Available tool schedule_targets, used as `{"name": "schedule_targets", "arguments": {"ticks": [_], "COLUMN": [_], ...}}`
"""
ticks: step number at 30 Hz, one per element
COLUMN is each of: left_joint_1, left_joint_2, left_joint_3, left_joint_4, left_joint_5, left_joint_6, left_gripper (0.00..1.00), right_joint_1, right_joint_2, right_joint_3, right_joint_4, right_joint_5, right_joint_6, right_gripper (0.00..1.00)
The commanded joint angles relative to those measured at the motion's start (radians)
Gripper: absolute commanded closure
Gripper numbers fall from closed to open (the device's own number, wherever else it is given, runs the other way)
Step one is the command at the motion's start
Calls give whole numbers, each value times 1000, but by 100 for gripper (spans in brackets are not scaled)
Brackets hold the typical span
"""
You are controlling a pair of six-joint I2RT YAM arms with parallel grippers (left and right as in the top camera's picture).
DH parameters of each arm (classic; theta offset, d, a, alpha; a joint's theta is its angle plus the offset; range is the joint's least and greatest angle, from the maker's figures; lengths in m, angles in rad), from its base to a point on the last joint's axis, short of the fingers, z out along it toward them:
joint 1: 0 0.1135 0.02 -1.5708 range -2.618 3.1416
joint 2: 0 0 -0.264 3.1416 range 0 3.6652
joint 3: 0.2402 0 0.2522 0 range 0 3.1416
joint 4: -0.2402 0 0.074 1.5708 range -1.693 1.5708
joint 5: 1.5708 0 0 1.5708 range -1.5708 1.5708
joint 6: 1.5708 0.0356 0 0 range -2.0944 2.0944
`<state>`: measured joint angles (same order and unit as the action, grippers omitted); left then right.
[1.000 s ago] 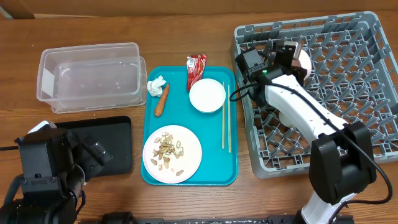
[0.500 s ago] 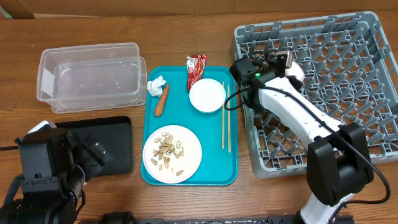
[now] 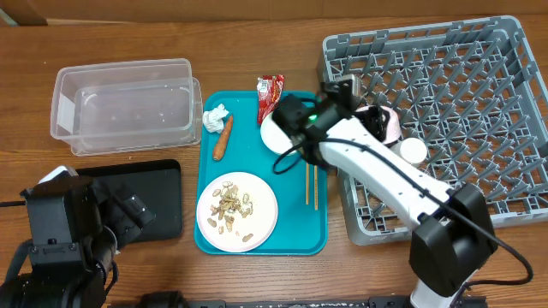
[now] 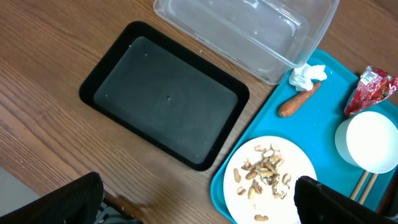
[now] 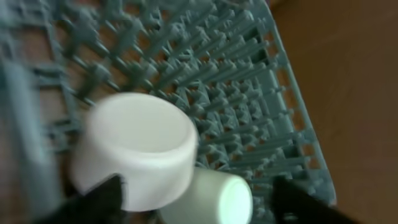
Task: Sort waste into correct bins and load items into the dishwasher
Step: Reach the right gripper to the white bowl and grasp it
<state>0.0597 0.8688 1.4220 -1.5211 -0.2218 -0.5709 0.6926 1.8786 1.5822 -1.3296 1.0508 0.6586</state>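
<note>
No legible text, label or number anywhere; markings on the red foil wrapper (image 3: 270, 96) illegible.

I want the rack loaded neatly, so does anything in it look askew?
Yes. In the rack the bowl rests tilted rather than standing upright, and the cup stands on end, touching the bowl. Nothing looks spilled or broken.
</note>
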Motion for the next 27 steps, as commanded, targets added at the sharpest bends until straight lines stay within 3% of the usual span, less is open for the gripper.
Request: {"name": "schedule_targets", "arguments": {"ticks": [1,4,8,10,13,19,23,27], "left_joint_1": [6,6,6,5,6,6,6,6], "left_joint_2": [2,2,2,2,2,2,2,2], "left_joint_3": [13,13,13,13,13,13,13,13], "left_joint_4": [3,3,3,3,3,3,3,3], "left_joint_5": [-21,-21,-21,-21,-21,-21,-21,-21], "left_joint_6": [-10,-10,-10,-10,-10,-10,-10,-10], "left_gripper": [0,0,0,0,0,0,0,0], "right_joint_1": [27,21,-3,-18,-52,-137,-165,-150], "right_joint_2": [-18,-18,-18,-18,-17,-13,-13,-9], "right_joint_3": [55,53,38,27,15,-63,-141,-204], "right_joint_4": [81,186,289,315,319,388,465,512], "right_joint_5": [-87,-426,-753,-791,-803,-979,-1055,-1053], "right_joint_6": [10,-96,-96,-15,77,146,154,153], "right_gripper": [5,6,22,32,35,45,59,61]}}
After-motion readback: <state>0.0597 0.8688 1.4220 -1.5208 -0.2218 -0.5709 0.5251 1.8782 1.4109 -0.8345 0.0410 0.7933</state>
